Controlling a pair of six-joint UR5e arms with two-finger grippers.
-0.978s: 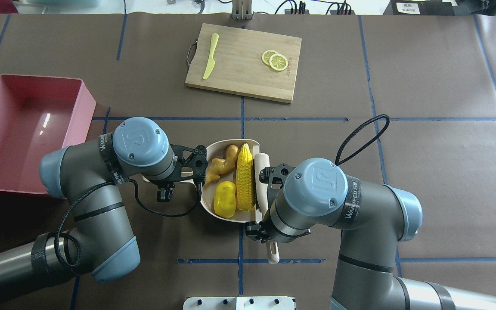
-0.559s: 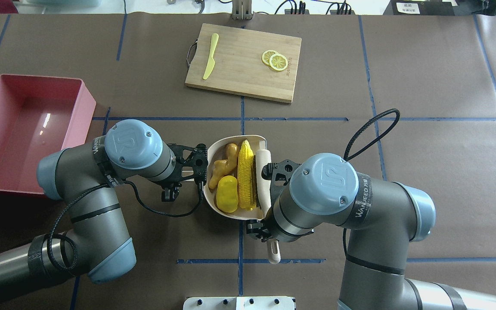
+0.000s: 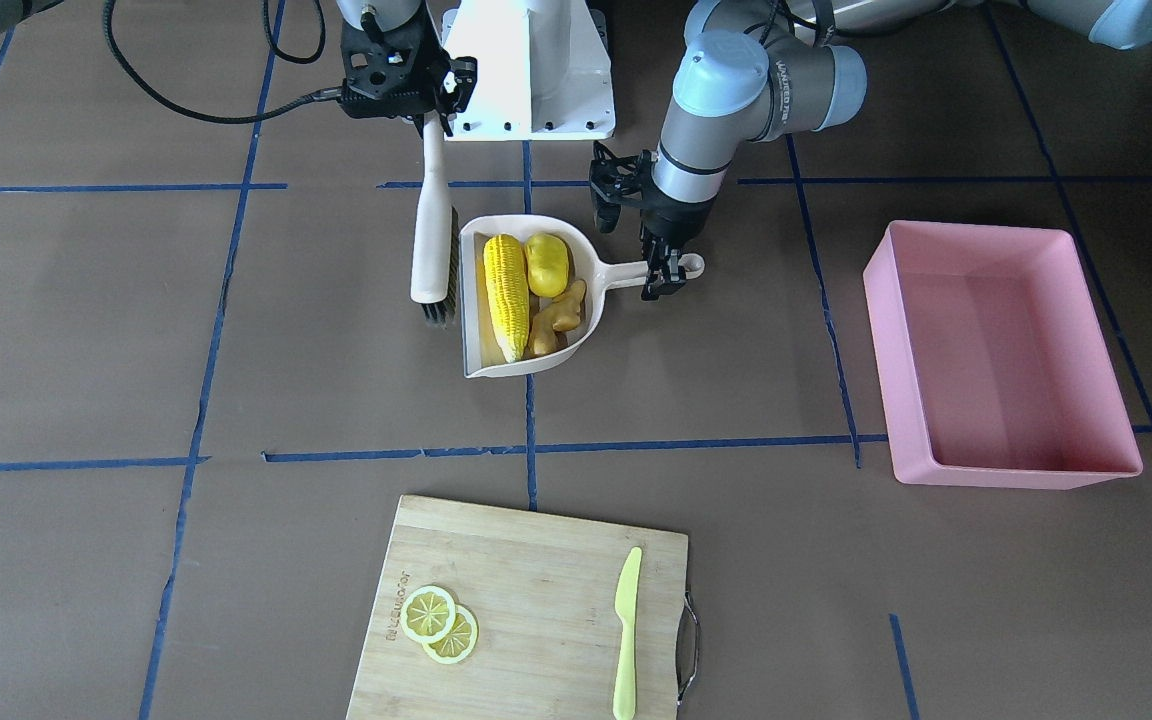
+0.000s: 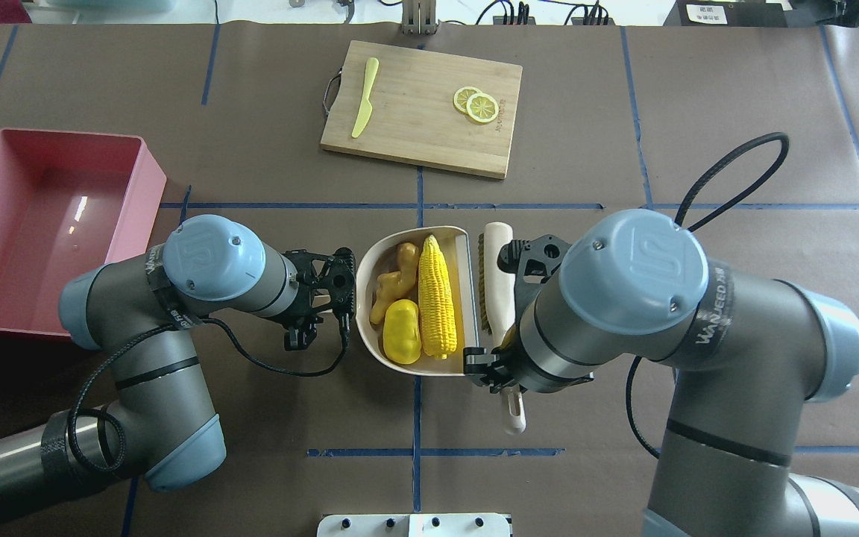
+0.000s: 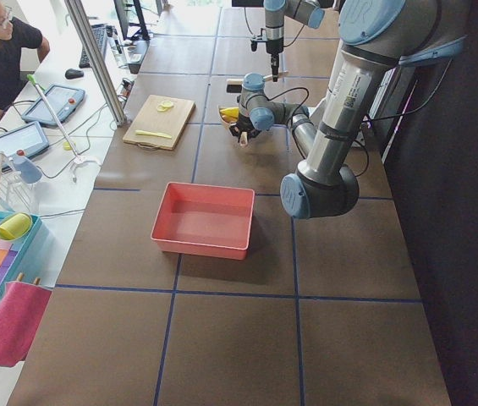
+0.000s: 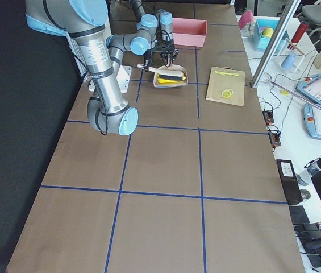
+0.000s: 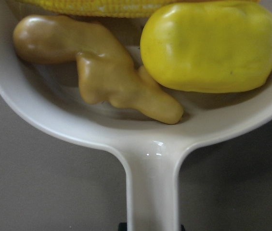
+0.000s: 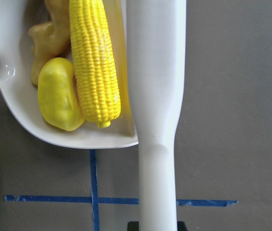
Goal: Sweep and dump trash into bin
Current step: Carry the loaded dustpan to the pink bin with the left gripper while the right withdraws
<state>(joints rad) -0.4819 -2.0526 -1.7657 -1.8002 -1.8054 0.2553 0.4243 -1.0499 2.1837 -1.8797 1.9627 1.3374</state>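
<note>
The cream-white dustpan (image 4: 367, 350) sits mid-table and holds the trash: a yellow corn cob (image 4: 437, 298), a rounded yellow lump (image 4: 402, 330) and a tan ginger root (image 4: 392, 280). My left gripper (image 4: 347, 298) is shut on the dustpan's handle (image 3: 626, 272), which also shows in the left wrist view (image 7: 152, 192). My right gripper (image 3: 431, 115) is shut on the handle of a white brush (image 4: 496, 276). The brush lies just outside the dustpan's open edge. The pink bin (image 4: 148, 186) stands empty at the table's left, apart from both grippers.
A wooden cutting board (image 4: 422, 142) lies at the far middle with two lemon slices (image 4: 476, 104) and a yellow-green knife (image 4: 365, 97). The robot's white base plate (image 4: 414, 526) is at the near edge. A black cable (image 4: 728, 168) loops above the right arm.
My right arm has drawn the brush to the right, out of the dustpan's mouth. The dustpan has shifted slightly right and away from the robot, the trash still in it.
</note>
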